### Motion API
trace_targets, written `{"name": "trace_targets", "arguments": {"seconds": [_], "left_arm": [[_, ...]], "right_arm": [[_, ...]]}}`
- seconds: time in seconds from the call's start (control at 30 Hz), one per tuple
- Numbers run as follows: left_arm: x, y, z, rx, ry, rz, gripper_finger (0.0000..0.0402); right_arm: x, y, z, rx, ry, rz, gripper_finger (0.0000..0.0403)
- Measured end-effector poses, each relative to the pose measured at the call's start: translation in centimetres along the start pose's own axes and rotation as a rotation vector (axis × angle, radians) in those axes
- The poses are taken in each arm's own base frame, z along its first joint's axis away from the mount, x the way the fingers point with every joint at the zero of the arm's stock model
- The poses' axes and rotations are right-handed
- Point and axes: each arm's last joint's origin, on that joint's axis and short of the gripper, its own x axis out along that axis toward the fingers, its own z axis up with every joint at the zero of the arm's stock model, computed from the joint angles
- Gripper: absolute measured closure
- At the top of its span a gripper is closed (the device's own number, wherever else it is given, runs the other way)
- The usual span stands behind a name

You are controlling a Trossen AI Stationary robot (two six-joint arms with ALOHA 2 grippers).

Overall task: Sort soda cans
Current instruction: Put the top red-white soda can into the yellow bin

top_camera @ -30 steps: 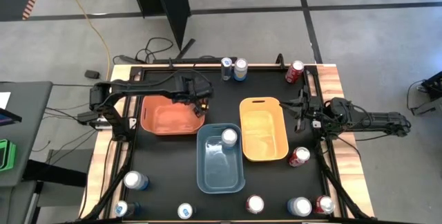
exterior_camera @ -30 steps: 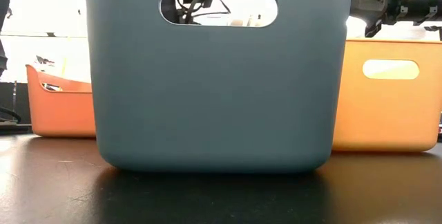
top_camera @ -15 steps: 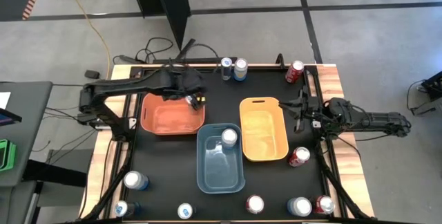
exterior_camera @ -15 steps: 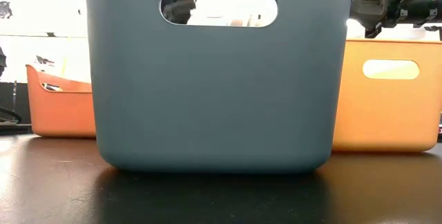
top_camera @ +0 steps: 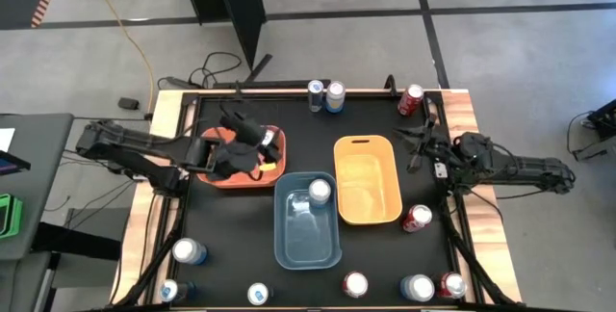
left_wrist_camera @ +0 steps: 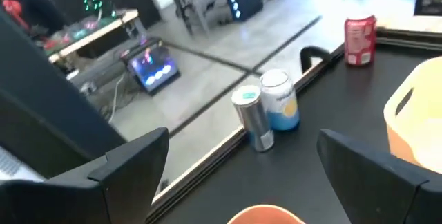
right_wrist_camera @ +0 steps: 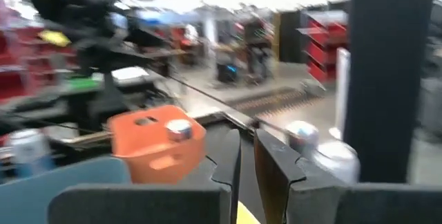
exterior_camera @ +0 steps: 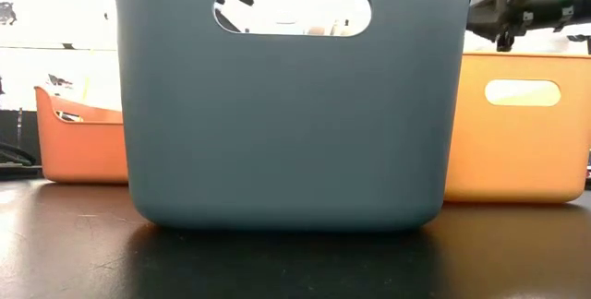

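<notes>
Silver-topped soda cans (top_camera: 355, 284) line my table's near edge; one sits in the blue bin (top_camera: 285, 242). Left gripper (top_camera: 252, 154), fingers apart and empty, hangs over the orange bin (top_camera: 217, 176). Right gripper (top_camera: 414, 146), fingers together, near the right edge. Three cans (top_camera: 326, 95) at the far edge.

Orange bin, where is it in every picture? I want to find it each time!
High view: orange bin on the table's left, beside the blue bin.
Low view: far left, behind the blue bin.
Left wrist view: a sliver at the bottom edge.
Right wrist view: left of middle.
Shared landmark: the yellow bin, right side in the high, low and left wrist views.
</notes>
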Motion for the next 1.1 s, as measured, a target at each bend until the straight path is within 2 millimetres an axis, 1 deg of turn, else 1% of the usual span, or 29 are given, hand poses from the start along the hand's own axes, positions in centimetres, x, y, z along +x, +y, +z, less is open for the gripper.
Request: {"name": "trace_targets", "arguments": {"seconds": [0.13, 0.23, 0.3, 0.4, 0.5, 0.57, 0.63, 0.73, 0.83, 0.97, 1.1], "left_arm": [[-0.1, 0.7, -2.9, -0.009, -0.019, -0.049, 0.0036], [-0.3, 1.7, -4.0, -0.058, -0.067, -0.097, 0.0036], [-0.5, 2.2, -4.4, -0.066, -0.107, -0.152, 0.0036], [-0.7, 3.2, -4.4, -0.062, -0.182, -0.227, 0.0036], [-0.9, 4.3, -3.9, -0.043, -0.25, -0.277, 0.0036], [-1.0, 4.9, -3.6, -0.025, -0.287, -0.309, 0.0036], [-1.0, 5.4, -3.5, -0.021, -0.308, -0.348, 0.0036], [-0.8, 5.5, -3.8, -0.001, -0.288, -0.398, 0.0036], [-0.7, 5.3, -4.3, 0.017, -0.241, -0.419, 0.0036], [-0.6, 5.2, -4.7, 0.019, -0.21, -0.429, 0.0036], [-0.6, 5.1, -4.7, 0.017, -0.211, -0.447, 0.0036]], "right_arm": [[1.0, -0.5, 0.8, -0.016, 0.044, -0.16, 0.0318], [2.0, -0.9, 2.1, -0.011, 0.076, -0.278, 0.0281], [2.7, -1.1, 2.9, 0.003, 0.12, -0.349, 0.0247], [3.9, -1.6, 3.6, 0.034, 0.201, -0.471, 0.0187], [5.2, -2.2, 4.4, 0.088, 0.261, -0.565, 0.0131], [6.2, -2.7, 4.9, 0.127, 0.301, -0.63, 0.0103], [7.1, -3.3, 5.4, 0.155, 0.343, -0.698, 0.0082], [8.6, -4.8, 5.8, 0.178, 0.416, -0.818, 0.0068], [9.7, -6.8, 5.8, 0.211, 0.499, -0.953, 0.0065], [10.7, -9.3, 4.8, 0.245, 0.614, -1.105, 0.0065], [11.5, -11.2, 3.6, 0.265, 0.666, -1.173, 0.0063]]}}
